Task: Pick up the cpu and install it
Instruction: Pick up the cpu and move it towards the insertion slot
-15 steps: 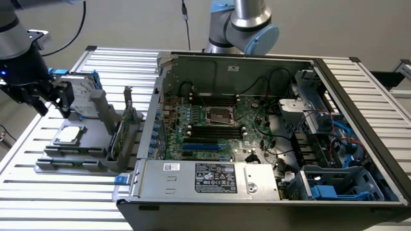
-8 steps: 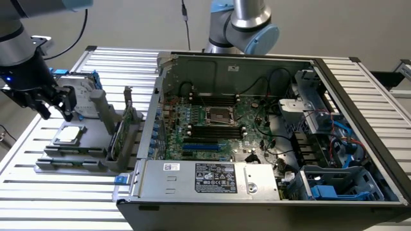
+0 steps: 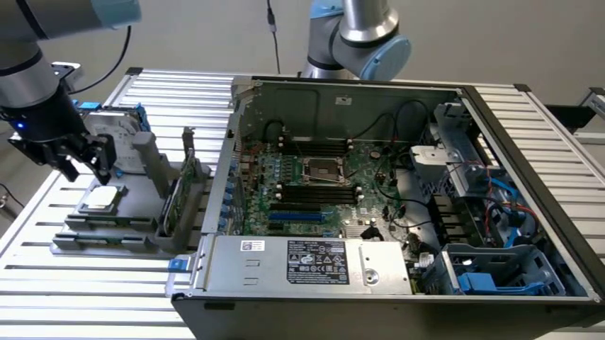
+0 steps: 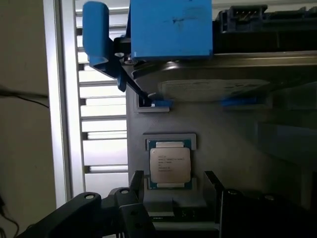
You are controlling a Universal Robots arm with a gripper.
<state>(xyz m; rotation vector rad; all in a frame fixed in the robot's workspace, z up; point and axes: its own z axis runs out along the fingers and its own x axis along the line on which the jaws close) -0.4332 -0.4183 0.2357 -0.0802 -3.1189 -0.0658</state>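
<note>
Hovering over the cpu, jaws spread.
At the exterior view's left I am hanging my gripper (image 3: pixel 85 170) just above the cpu (image 3: pixel 101 199), fingers wide apart and gripping nothing. The cpu is lying flat in its seat on the gray holder (image 3: pixel 104 237), with a hard drive (image 3: pixel 112 127) standing just behind it. Farther right, the open case (image 3: pixel 378 99) is showing the socket (image 3: pixel 326 170) on its board.

an open computer case (image 3: pixel 359 106) sits on a slatted table (image 3: pixel 76 283) beside a grey holder (image 3: pixel 104 237) with a hard drive (image 3: pixel 121 129).
</note>
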